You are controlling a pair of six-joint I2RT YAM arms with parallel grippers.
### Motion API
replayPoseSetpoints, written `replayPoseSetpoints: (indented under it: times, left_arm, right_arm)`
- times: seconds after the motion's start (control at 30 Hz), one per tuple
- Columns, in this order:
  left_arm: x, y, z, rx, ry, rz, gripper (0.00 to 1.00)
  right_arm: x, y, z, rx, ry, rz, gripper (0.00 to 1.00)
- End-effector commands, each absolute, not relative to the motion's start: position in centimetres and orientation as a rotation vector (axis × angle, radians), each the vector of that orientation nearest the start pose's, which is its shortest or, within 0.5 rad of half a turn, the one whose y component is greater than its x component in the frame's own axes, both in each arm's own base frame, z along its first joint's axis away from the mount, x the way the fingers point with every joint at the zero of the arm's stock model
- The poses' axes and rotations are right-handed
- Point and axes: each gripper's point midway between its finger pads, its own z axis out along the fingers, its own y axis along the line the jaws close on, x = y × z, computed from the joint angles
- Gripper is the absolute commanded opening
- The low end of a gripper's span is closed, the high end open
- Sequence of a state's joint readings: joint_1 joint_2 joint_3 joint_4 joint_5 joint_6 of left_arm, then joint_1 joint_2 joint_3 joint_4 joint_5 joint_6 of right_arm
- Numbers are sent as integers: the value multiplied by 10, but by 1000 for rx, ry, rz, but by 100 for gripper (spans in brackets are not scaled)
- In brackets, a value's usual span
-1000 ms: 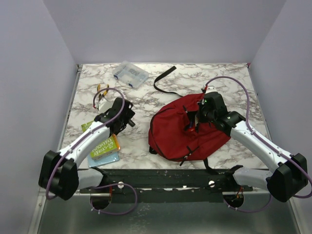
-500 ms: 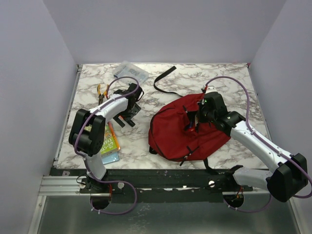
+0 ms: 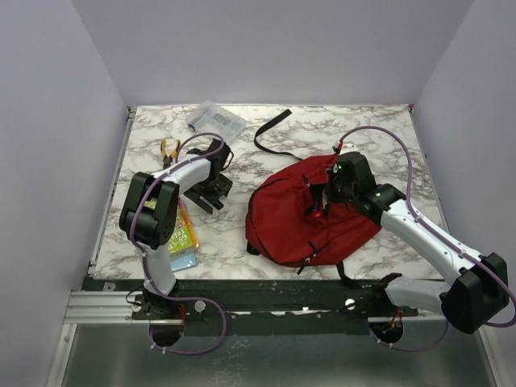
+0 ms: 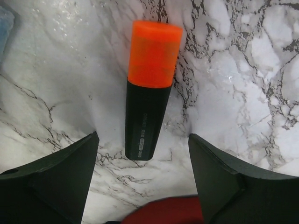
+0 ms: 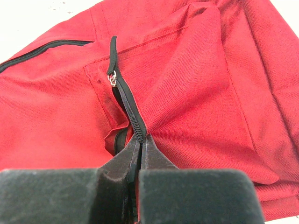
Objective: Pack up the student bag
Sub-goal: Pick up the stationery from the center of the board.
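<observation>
A: Why is the right gripper [image 5: 141,138] pinched shut on the student bag [image 3: 282,218] by its zip [image 5: 127,108]?
B: Probably to hold the opening up. The bag lies on the right of the surface [image 3: 322,129].
A: And the left gripper [image 3: 210,192]?
B: It is spread wide and holding nothing. It straddles the orange-capped highlighter [image 4: 152,93] lying flat, apparently lined up to grasp it.
</observation>
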State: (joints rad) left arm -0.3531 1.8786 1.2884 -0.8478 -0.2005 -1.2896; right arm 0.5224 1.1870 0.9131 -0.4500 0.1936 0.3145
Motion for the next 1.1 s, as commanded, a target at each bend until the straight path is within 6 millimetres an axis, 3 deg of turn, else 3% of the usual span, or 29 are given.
replayPoseSetpoints:
  times: [0.0,0.2,0.4,0.5,0.73,0.83,0.93,1.07]
  left_arm:
    - [329,-132,15,-1430,2570,17,77]
    - [321,-123,10,-1459,2555,57,49]
    - [320,-120,19,-1427,2532,34,29]
    - [320,-119,33,-1364,2508,14,14]
    - [316,-123,82,-1059,2449,-33,0]
    - [314,-145,106,-828,2453,-141,0]
    - [304,-190,123,-504,2498,-390,0]
    - [267,-271,152,-74,2389,-1014,0]
  right_arm:
    - [306,155,163,-132,2243,247,1]
    - [306,155,164,-131,2241,247,1]
    - [306,155,163,-132,2243,247,1]
    - [306,155,163,-131,2243,245,1]
    - [306,156,161,-134,2244,248,1]
    - [307,157,162,-134,2245,250,1]
    - [307,157,162,-133,2243,251,1]
    - [307,156,162,-133,2244,247,1]
